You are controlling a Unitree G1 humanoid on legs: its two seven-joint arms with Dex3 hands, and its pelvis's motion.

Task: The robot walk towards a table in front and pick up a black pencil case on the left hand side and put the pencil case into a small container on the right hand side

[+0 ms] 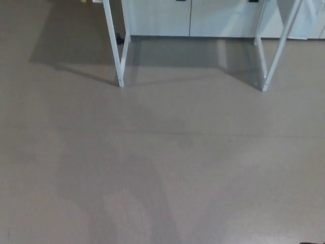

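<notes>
Neither the black pencil case nor the small container shows in the head view. Only the table's white legs appear at the top: the left pair [119,56] and the right pair [269,61]. The tabletop is above the frame and out of sight. Neither of my hands is visible; a tiny dark sliver at the bottom right edge is too small to identify.
Grey-beige floor [162,168] fills most of the picture between me and the table. White cabinets [190,18] stand along the back wall behind the legs. The table casts shadows on the floor around and left of the legs.
</notes>
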